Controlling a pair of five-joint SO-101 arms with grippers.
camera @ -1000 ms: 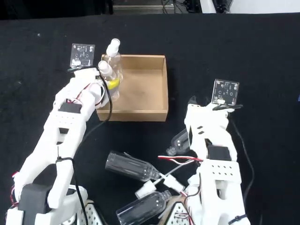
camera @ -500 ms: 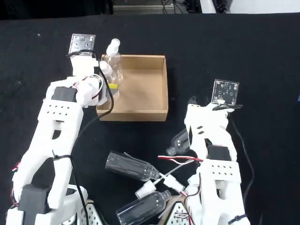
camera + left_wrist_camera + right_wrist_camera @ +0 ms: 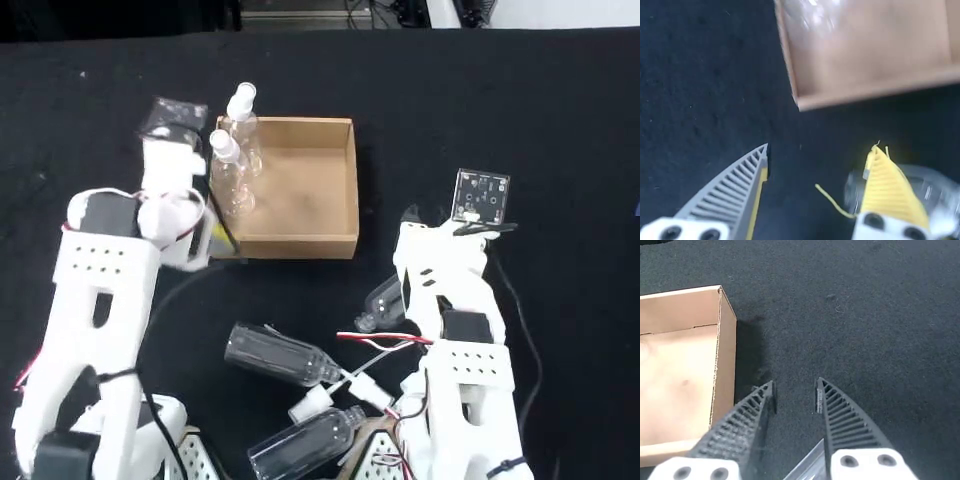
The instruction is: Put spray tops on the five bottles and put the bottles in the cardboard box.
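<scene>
The cardboard box (image 3: pixel 310 190) sits at the table's middle back. Two clear bottles with white spray tops stand at its left wall, one at the back corner (image 3: pixel 241 122) and one in front of it (image 3: pixel 226 172). My left gripper (image 3: pixel 205 243) hangs open just off the box's front left corner (image 3: pixel 799 103), with nothing between its fingers (image 3: pixel 820 162). My right gripper (image 3: pixel 794 389) is open over bare table to the right of the box (image 3: pixel 685 365). A topless bottle (image 3: pixel 383 301) lies beside the right arm. Two more bottles (image 3: pixel 280 355) (image 3: pixel 308 441) lie near the front.
Loose white spray tops (image 3: pixel 312 402) (image 3: pixel 366 386) and red and white wires lie between the lying bottles and the right arm's base. The table is covered in black cloth. Bare room lies right of and behind the box.
My left gripper has let go of the front bottle, which now stands in the box, and has drawn back toward the box's front left corner. The right arm has not moved.
</scene>
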